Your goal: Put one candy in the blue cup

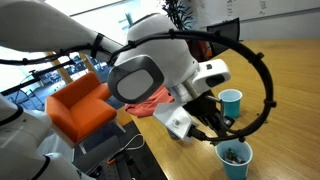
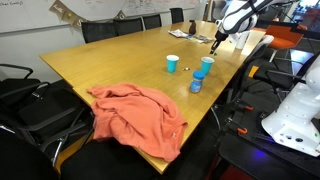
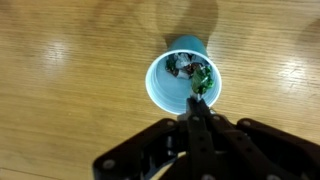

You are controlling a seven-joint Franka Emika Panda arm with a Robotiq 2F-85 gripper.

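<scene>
The candies (image 3: 185, 68) lie heaped in a blue cup (image 3: 155, 92) that stands upright on the wooden table (image 3: 60, 60), mouth up, long axis vertical. The gripper (image 3: 197, 100) hangs over the cup's rim, fingers drawn together; whether they pinch a candy is unclear. In an exterior view, a second blue cup (image 1: 231, 100) stands near.

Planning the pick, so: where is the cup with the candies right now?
In the wrist view the candy cup sits on the wooden table right beneath the gripper; in an exterior view it stands nearer the camera than the other blue cup.
</scene>
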